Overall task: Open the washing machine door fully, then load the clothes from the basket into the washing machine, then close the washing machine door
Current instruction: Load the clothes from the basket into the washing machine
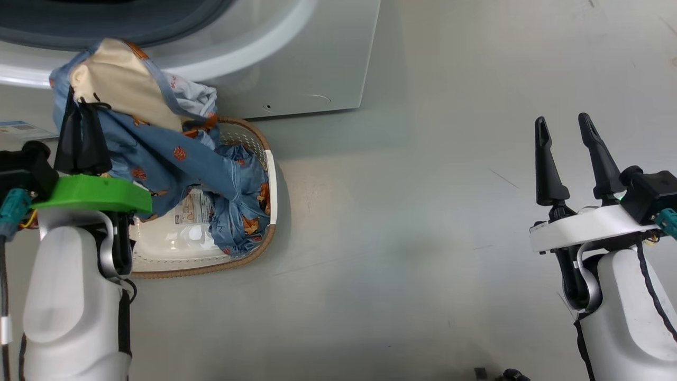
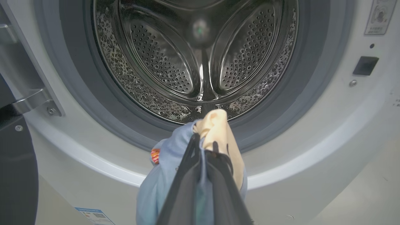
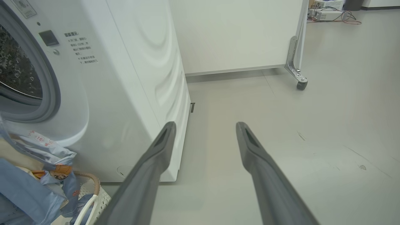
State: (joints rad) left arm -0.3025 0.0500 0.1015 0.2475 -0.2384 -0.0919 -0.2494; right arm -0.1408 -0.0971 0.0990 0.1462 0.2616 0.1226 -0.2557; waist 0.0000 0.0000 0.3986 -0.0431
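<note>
Left gripper (image 1: 82, 108): fingers pressed together, pinching the clothes (image 1: 158, 153), pointing toward the far side. Right gripper (image 1: 561, 120): fingers spread wide, free, pointing far. Left forearm (image 1: 74, 307) and right forearm (image 1: 629, 317): near, level with each other.

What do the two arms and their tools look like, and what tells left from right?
Both have pale, rounded forearms and two long, dark, tapered fingers. The left tool sits on a green wrist plate, the right tool on a white wrist plate. Each has a teal connector; a black cable runs down the right forearm.
</note>
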